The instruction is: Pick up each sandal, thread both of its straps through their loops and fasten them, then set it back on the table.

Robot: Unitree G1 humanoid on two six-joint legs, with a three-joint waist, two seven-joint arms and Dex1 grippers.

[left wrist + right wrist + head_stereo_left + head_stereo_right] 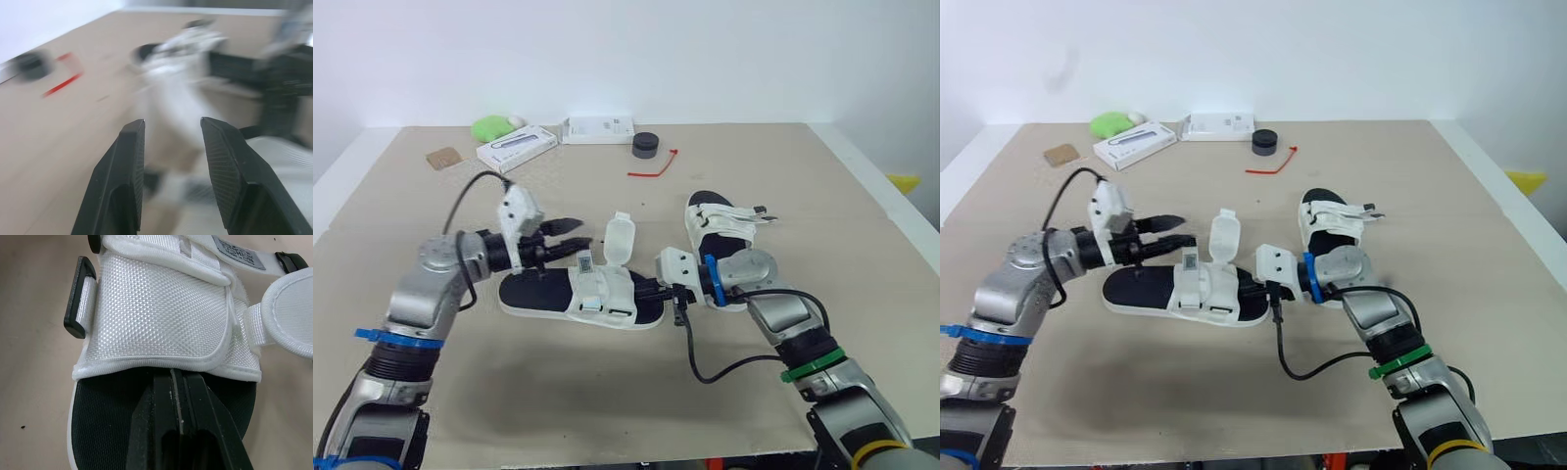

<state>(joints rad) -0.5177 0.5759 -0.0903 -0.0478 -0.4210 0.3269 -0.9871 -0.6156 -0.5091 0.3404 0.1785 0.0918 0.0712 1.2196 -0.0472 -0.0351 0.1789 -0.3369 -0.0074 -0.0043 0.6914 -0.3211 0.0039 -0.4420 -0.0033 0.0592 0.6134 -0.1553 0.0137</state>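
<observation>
White-strapped black-soled sandal [607, 299], where is it?
Flat on the tan counter [558, 392].
And the jaws?
On the left gripper [570, 233] they gape, just short of its raised strap; on the right gripper [174, 377] they're pressed together on the footbed, tips at the strap's edge.

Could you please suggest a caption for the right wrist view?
Right pincer, shut, lying on the black-soled sandal with white woven straps, tips at a strap's edge.

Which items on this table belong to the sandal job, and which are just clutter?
Job:
near sandal, one strap flap standing up
far sandal

Clutter, all at the far edge:
green lump
angled white box
flat white box
black cylinder
red zip tie
tan square pad
</observation>
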